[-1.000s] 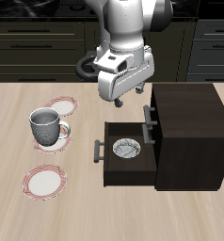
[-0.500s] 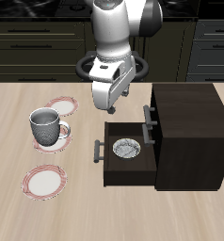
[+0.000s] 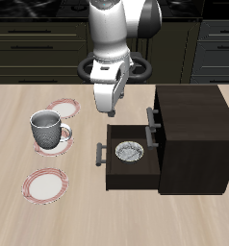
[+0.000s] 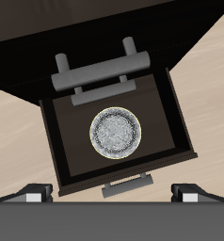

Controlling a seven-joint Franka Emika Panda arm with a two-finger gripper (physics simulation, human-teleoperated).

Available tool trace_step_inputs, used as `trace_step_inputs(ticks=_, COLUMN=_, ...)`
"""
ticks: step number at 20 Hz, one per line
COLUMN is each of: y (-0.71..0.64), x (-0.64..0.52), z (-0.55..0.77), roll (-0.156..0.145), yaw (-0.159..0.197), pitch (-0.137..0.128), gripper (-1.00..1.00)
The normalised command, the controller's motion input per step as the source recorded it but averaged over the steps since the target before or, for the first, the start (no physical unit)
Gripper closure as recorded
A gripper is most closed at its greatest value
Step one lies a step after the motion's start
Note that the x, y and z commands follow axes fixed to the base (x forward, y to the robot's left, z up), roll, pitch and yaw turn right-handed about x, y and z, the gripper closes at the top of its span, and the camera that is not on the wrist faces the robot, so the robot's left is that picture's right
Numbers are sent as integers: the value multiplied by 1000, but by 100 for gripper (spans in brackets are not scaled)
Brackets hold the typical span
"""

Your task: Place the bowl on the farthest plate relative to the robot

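Bowl lay in the open drawer, directly beneath the raised gripper.

The gripper (image 3: 107, 108) hung high over the pulled-out drawer (image 3: 130, 169) with fingers spread and nothing between them — the bowl (image 4: 116, 132) sat flat mid-drawer, almost straight below. The farthest plate (image 3: 45, 184) lay near the table's front edge, well apart, past a mug (image 3: 47, 130) standing on another plate.

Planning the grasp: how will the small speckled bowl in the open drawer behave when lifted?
The small round speckled bowl looks rigid and glazed, so probably slippery at its thin rim. Being shallow, it seems unlikely to tip. The dark drawer walls stand close, so it may knock them.
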Motion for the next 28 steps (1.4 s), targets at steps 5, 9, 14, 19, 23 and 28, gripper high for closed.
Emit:
trace_step_inputs(ticks=5, y=-61, x=23, z=-7, roll=-34, yaw=102, pitch=-11, gripper=-100)
trace_step_inputs(ticks=9, y=-59, x=69, z=-19, roll=-74, yaw=91, pitch=-8, gripper=-100)
trace_step_inputs(ticks=14, y=-1, x=43, z=-11, roll=-27, yaw=91, pitch=-22, gripper=-100)
trace_step_inputs(ticks=19, y=-12, x=69, z=-9, roll=-10, yaw=89, pitch=-12, gripper=-100)
trace_step_inputs(ticks=23, y=-22, x=81, z=56, roll=-22, yaw=16, pitch=-47, gripper=-100)
trace_step_inputs(ticks=28, y=-26, x=5, z=-85, roll=3, yaw=-9, pitch=-2, gripper=-100)
